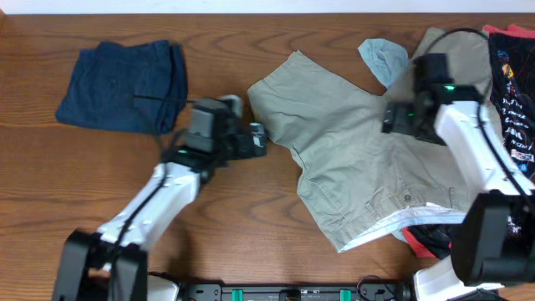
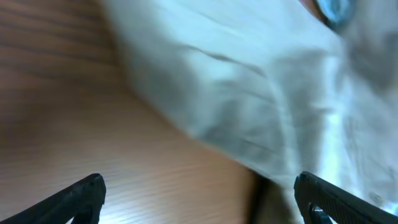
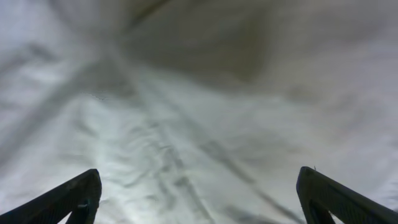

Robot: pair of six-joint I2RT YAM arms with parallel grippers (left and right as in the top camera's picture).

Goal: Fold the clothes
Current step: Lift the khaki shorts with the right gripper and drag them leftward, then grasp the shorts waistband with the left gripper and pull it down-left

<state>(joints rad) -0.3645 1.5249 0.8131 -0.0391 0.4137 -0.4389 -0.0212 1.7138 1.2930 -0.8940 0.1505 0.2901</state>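
- My left gripper (image 2: 199, 186) stands wide and empty over the bare table (image 2: 74, 112). A hem of the khaki shorts (image 1: 359, 159) lies just beyond it, from 12 to 2 o'clock.
- My right gripper (image 3: 199, 190) is wide and empty too. Khaki cloth fills its whole view, so I judge it hangs over the shorts' middle.
- The shorts lie spread right of the table's centre, waistband toward 5 o'clock in the overhead view.
- Closing the right on that creased middle would likely bunch the cloth. The left could push the flat hem along the wood rather than catch it.
- The red-and-black printed garment (image 1: 510, 92) at 3 o'clock seems to reach under the waistband — a lift might drag it along.
- My right arm hides part of the shorts, the printed garment is cut off by the frame, and the left wrist view is blurred.
- Farthest off, the light blue garment (image 1: 384, 57) sits at 1 o'clock and the navy garment (image 1: 125, 75) at 10 o'clock — folded, well apart.
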